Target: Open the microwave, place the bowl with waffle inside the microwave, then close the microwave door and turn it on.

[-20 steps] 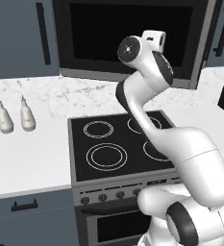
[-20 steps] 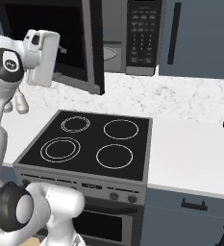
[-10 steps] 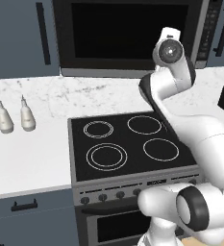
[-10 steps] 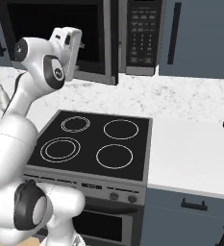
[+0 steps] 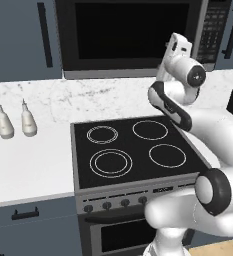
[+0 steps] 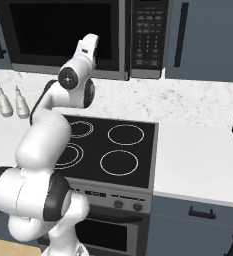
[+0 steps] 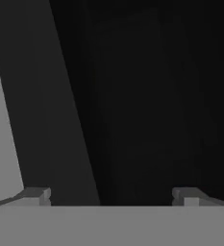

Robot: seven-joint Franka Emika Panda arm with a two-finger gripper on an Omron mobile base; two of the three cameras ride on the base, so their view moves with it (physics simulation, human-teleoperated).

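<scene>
The microwave [image 5: 138, 37] sat above the stove [image 5: 133, 150], its door [image 5: 130, 32] nearly shut. I saw my fingers [image 7: 34, 194] spread wide, empty, right against its dark window.

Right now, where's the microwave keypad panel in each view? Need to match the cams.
Left base view: keypad panel at the top right, just right of the microwave door, above the raised tool.
Right base view: panel at top centre, right of the door.
Hand view: dark glass and a grey frame strip close up; no keypad to make out.
Shared landmark: the stove under the microwave.
</scene>
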